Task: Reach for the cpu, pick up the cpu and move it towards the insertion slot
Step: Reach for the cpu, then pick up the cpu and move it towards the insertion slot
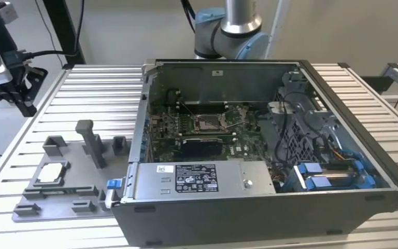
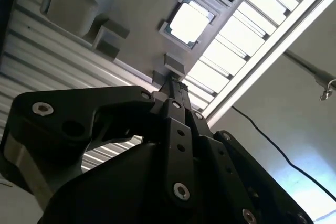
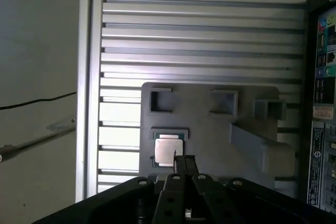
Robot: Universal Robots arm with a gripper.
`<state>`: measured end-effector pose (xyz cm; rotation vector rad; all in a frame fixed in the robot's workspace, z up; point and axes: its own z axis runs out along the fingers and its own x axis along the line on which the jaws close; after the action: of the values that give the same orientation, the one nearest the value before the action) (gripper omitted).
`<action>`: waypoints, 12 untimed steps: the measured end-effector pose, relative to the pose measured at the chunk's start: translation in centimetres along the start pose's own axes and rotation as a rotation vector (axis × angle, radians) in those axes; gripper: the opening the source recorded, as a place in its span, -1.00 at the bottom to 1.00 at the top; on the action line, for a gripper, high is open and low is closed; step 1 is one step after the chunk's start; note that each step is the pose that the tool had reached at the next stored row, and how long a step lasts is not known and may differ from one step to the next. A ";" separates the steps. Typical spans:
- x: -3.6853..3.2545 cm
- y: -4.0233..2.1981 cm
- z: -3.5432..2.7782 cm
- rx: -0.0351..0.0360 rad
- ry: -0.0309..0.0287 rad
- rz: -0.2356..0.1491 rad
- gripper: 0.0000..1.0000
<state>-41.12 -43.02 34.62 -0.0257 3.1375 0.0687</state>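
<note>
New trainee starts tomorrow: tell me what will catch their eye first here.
An open computer case dominates the slatted table, its green board and shiny square socket bared. On the exterior view's left, a grey tray holds a small silvery chip. In the first wrist view the black hand points at that chip, well clear of it.
</note>
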 end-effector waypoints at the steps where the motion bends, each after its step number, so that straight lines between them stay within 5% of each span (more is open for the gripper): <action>1: 0.00 0.00 0.00 0.0000 0.0001 0.000 -1.00; 3: 0.00 0.00 -0.01 0.0001 0.0001 0.001 -1.00; 4: 0.00 0.00 0.00 0.0001 0.0001 0.001 1.00; 12: 0.00 0.00 0.00 0.0000 0.0000 0.002 1.00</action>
<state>-41.12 -43.02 34.62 -0.0218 3.1375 0.0686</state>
